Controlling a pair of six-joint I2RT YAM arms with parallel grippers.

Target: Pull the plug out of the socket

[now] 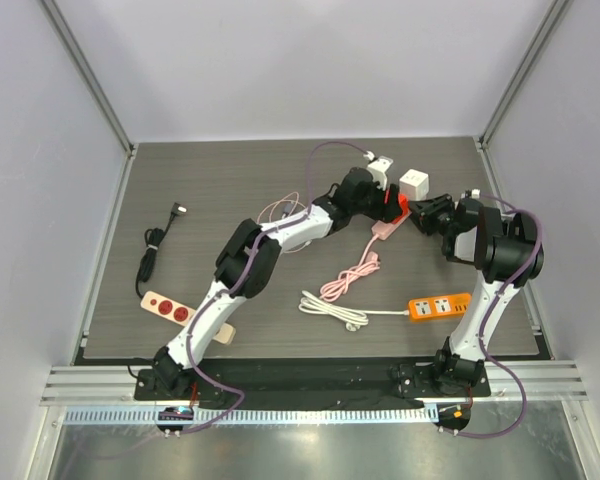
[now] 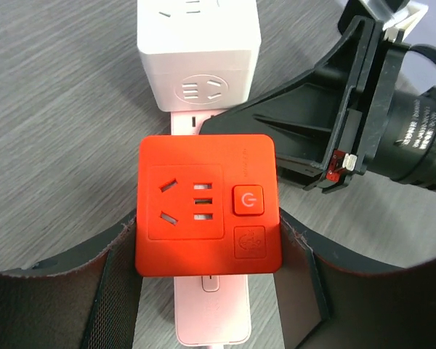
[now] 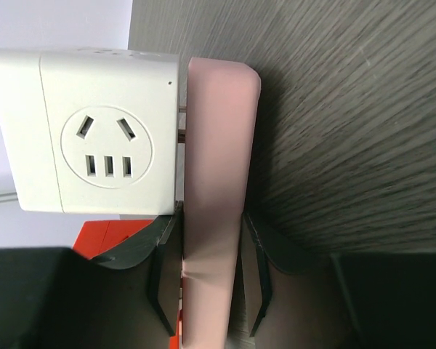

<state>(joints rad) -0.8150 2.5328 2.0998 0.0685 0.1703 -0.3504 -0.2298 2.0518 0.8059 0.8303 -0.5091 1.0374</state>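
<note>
Plug (image 2: 207, 203) gripped by left fingers (image 2: 109, 291), strip (image 3: 214, 182) by right fingers (image 3: 160, 291), near far edge of counter (image 1: 230, 180): an oblique pull may slip the strip.

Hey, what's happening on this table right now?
Both arms meet at a pink power strip at the far right of the table. The left gripper is closed around a red cube adapter plugged into the strip, while the right gripper clamps the strip itself. The red cube does not look pulled off yet. A white cube adapter sits plugged in beside it.
</note>
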